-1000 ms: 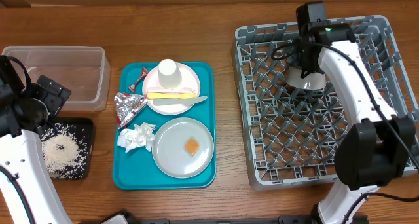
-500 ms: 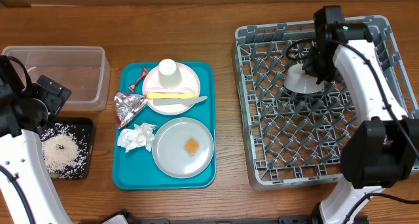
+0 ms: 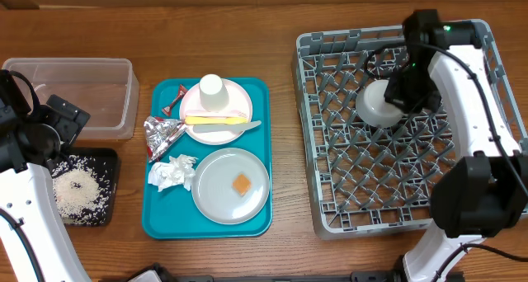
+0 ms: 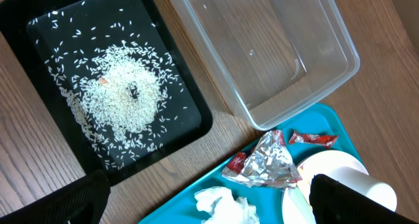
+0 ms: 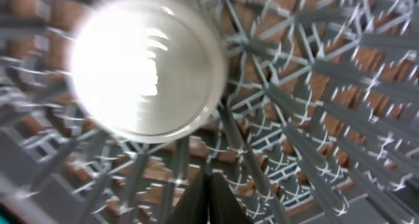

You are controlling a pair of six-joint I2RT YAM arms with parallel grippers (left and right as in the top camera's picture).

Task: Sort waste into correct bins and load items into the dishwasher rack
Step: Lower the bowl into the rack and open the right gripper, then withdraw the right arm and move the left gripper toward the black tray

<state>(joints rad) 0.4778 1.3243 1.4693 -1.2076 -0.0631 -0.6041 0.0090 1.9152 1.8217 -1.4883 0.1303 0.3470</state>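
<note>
A grey round plate (image 3: 213, 193) sits at the teal serving tray's (image 3: 157, 220) near end. The left gripper (image 4: 211, 185) hangs wide open, empty, by the shallow black rectangular tray (image 3: 110, 160) of white rice grains (image 3: 77, 187). A white bowl (image 3: 377, 105) lies in the large grey plastic rack's (image 3: 330, 191) far half. The right gripper (image 3: 406, 92) beside it is closed, empty.

No readable text in any view — no labels, brands, numbers or signs. Small red wrappers (image 4: 313, 139) at 11 o'clock on the teal plastic tray (image 3: 165, 209) — too small to tell any print.
</note>
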